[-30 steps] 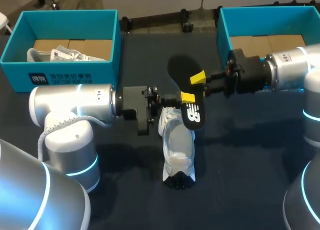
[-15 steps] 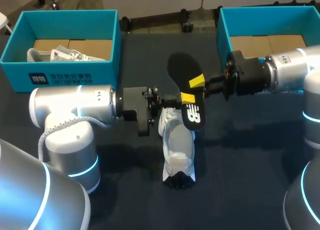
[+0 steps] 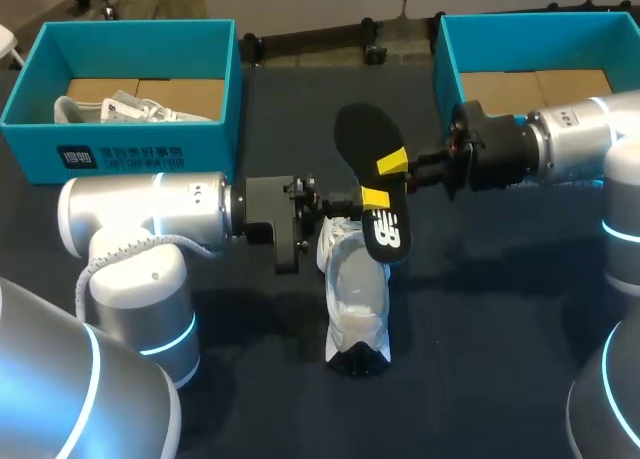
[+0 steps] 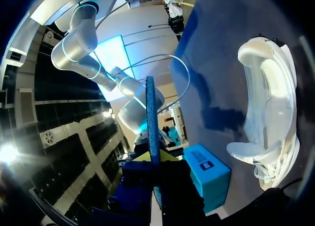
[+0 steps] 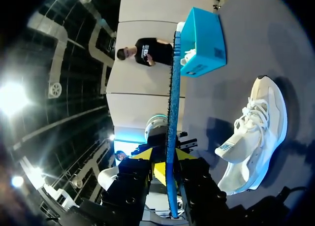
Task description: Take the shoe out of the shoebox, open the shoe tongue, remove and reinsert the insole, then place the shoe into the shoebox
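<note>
Insole is up in the air over the middle of the tabletop, black face toward the head camera. It is tilted, with its lower end just above the far end of the shoe.

Your left arm has it; the right is still closing on it. Your right fingers are around it, not yet closed; the right wrist view shows it edge-on between them. Your left fingers are closed on it in the left wrist view, with a thin blue edge running down between them, pressed from both sides. Nothing else is between either pair.

Likely reason for adding a second hold: a thin, floppy sheet pinched at one spot droops and twists. Two pinches let you steer it, or pass it across. My read is that the insole is out and not yet back in.

The shoe lies on the tabletop below, lengthwise toward the robot, nothing gripping it. Its mouth is spread wide and faces up, a sensible pose for sliding the insole back. Unheld, it may skate when pushed.

Surface is dark and matte, cloth-like; expect some grip.

Left shoebox stands at the far left with another pale shoe inside. Right shoebox stands at the far right, showing only its brown cardboard floor. Both are well apart from the shoe. Your arms meet between them, so the working room is that middle strip.
</note>
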`<act>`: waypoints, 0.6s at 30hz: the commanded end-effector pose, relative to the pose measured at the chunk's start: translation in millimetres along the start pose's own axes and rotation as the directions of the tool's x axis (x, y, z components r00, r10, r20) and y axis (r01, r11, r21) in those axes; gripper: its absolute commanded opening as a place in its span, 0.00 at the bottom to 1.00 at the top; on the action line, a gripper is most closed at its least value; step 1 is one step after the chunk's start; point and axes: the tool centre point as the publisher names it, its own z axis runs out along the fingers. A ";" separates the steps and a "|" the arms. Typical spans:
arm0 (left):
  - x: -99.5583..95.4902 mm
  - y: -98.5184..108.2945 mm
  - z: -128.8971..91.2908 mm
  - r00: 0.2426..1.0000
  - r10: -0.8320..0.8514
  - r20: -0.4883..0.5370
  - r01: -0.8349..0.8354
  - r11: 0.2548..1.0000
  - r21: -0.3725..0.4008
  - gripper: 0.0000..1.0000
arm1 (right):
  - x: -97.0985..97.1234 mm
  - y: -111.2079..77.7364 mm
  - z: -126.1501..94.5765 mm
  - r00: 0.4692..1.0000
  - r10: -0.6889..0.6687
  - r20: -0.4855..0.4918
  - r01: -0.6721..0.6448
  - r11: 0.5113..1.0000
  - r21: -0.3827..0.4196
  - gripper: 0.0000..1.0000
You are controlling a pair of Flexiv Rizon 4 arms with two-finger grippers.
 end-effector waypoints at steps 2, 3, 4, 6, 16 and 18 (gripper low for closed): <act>0.1 -1.6 0.4 1.000 0.004 0.006 -0.004 1.000 -0.003 0.00 | -2.9 1.3 1.1 1.000 -0.003 -0.004 0.003 1.000 -0.005 0.24; 0.0 -1.7 0.5 1.000 0.005 0.007 -0.005 1.000 -0.003 0.00 | -3.0 1.3 0.9 1.000 -0.003 -0.004 0.003 1.000 -0.006 0.23; 0.0 -1.7 0.6 1.000 0.005 0.007 -0.005 1.000 -0.003 0.00 | -3.1 1.4 0.8 1.000 -0.003 -0.004 0.003 1.000 -0.006 0.22; -0.2 -1.8 0.8 1.000 0.006 0.007 -0.006 1.000 -0.005 0.00 | -3.2 1.5 0.8 1.000 -0.002 -0.004 0.002 1.000 -0.006 0.18; 0.4 -1.5 1.4 1.000 0.014 0.000 -0.014 1.000 -0.004 0.00 | -4.1 2.0 0.9 1.000 -0.001 -0.009 0.001 1.000 -0.006 0.00; 0.7 -1.6 1.5 1.000 0.015 -0.001 -0.015 1.000 -0.004 0.00 | -4.4 2.1 0.9 1.000 -0.002 -0.012 0.002 1.000 -0.006 0.00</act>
